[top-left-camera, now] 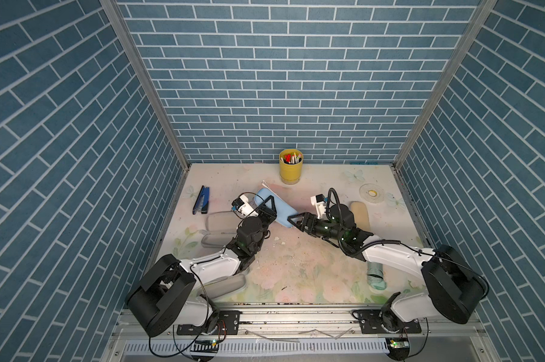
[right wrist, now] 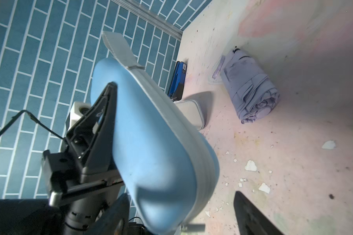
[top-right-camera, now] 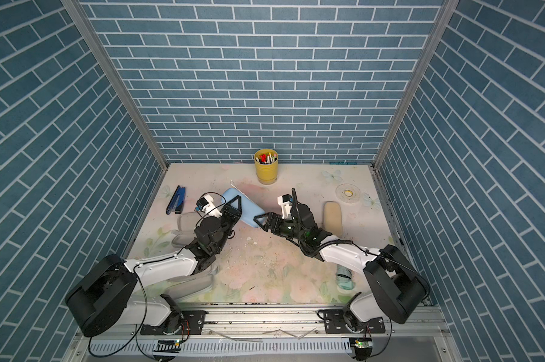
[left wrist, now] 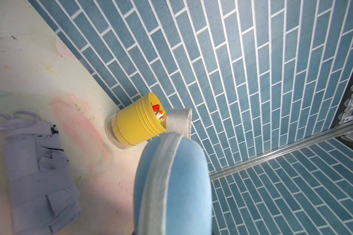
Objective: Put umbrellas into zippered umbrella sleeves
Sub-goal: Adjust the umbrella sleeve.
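A zipped light blue sleeve (top-left-camera: pixel 280 210) (top-right-camera: pixel 249 213) hangs tilted above the table's middle, its grey strap end toward the back wall. My left gripper (top-left-camera: pixel 269 208) (top-right-camera: pixel 233 208) is shut on its far half; the sleeve (left wrist: pixel 171 183) takes up the lower middle of the left wrist view. My right gripper (top-left-camera: pixel 296 219) (top-right-camera: pixel 263 221) (right wrist: pixel 181 219) stands open at the sleeve's (right wrist: pixel 151 142) near end, one finger on each side, with a gap showing. A lilac umbrella (left wrist: pixel 39 173) (right wrist: pixel 250 89) lies folded on the table beside it. A mint umbrella (top-left-camera: pixel 376 275) (top-right-camera: pixel 344 279) lies under my right arm.
A closed tan sleeve (top-left-camera: pixel 360 216) lies behind my right wrist. Open grey-white sleeves (top-left-camera: pixel 217 219) (top-left-camera: pixel 225 285) lie by my left arm. A yellow pen cup (top-left-camera: pixel 291 166) stands at the back wall, a blue stapler (top-left-camera: pixel 201 200) at back left, a clear tape dish (top-left-camera: pixel 372 193) at back right.
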`<state>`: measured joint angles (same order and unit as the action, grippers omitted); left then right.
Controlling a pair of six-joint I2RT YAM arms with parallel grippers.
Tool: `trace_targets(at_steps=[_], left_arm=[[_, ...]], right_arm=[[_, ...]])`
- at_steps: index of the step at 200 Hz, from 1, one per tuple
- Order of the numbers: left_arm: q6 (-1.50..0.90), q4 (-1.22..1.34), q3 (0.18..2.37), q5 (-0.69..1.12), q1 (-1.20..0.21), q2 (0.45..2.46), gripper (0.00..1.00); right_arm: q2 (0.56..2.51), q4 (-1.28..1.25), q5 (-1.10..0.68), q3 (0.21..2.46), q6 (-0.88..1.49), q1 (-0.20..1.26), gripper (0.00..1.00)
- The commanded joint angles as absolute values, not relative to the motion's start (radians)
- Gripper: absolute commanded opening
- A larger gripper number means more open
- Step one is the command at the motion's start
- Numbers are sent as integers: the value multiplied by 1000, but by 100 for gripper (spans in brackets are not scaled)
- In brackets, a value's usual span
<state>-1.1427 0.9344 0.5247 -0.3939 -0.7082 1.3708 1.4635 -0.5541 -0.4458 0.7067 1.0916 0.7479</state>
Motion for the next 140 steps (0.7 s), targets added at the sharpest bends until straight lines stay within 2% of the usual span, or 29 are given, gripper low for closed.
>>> trace_targets(at_steps=[1,39,68,77,92,107,122,140], left_arm=[[-1233,1058,525,-438,-723,1377,12],[-1246,1036,542,-439,-773,1394,11],[-1276,1009,534,-409,-792,1411,13],[-1271,981,532,-400,-792,1399,21],[-1236,917,539,-366,-788,1363,46],[-1178,833,542,-294,-767,1312,65],[-1147,744,528,-176,-702,1256,77],[-1109,621,523,60,-581,1199,81]], right_arm=[[1491,-733,-495,708,1227,745,80],[1524,-841,-499,747,1262,743,77],[1534,-883,-491,772,1274,736,67],[1533,-887,-495,771,1282,732,62],[1531,-896,-495,761,1300,724,50],[1530,-930,-510,745,1339,708,38],[1519,-966,-545,732,1380,690,30],[1486,-945,-600,717,1406,671,28]])
